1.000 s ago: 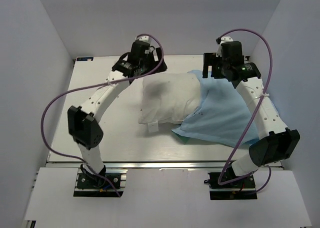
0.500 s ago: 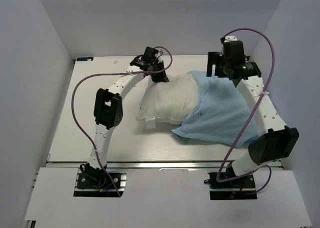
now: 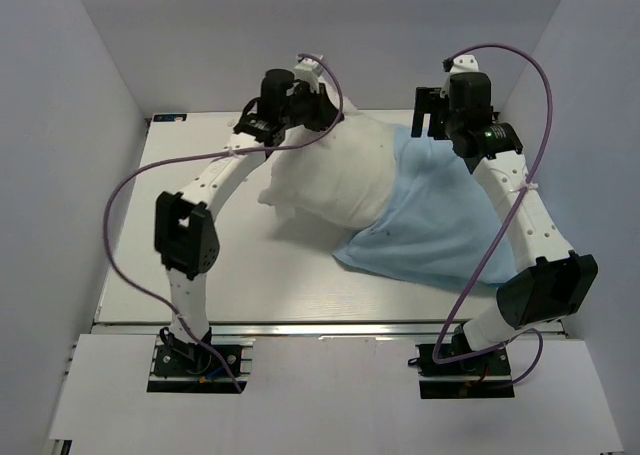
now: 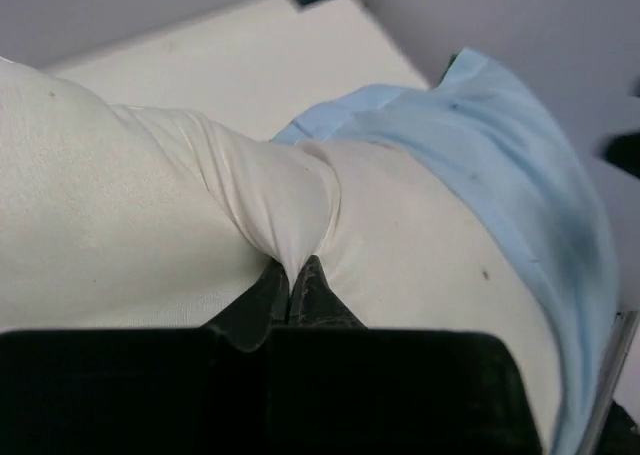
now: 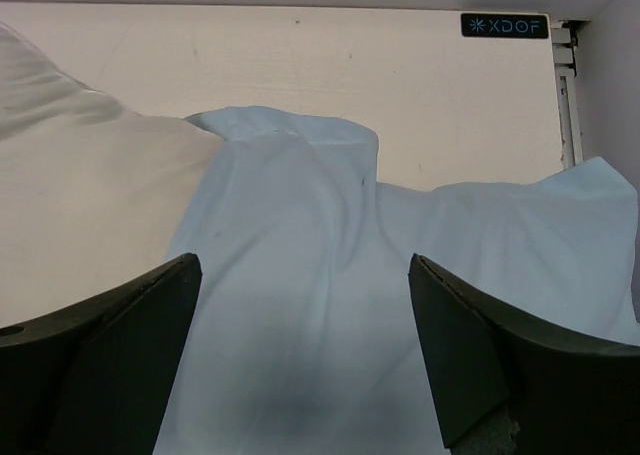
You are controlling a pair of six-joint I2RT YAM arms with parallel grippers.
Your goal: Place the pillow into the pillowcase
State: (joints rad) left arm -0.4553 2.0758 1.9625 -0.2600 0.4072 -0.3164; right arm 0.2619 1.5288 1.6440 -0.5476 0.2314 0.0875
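Note:
The white pillow (image 3: 325,175) lies mid-table, its right end tucked under the light blue pillowcase (image 3: 440,225). My left gripper (image 3: 328,115) is at the pillow's far edge. The left wrist view shows its fingers (image 4: 312,280) shut on a bunched fold of the pillow (image 4: 120,205), with the pillowcase (image 4: 500,145) beyond it. My right gripper (image 3: 426,130) hovers open over the far edge of the pillowcase (image 5: 330,275). Nothing is between its fingers (image 5: 130,335). The pillow (image 5: 80,205) lies at the left of the right wrist view.
The white table (image 3: 200,235) is boxed in by grey walls at the back and on both sides. A dark label (image 5: 504,25) sits at the table's far right corner. Purple cables loop above both arms.
My left gripper has shut on the pillow's far edge and drawn it toward the back; the pillow's left end has shifted with it. The right gripper has barely moved.

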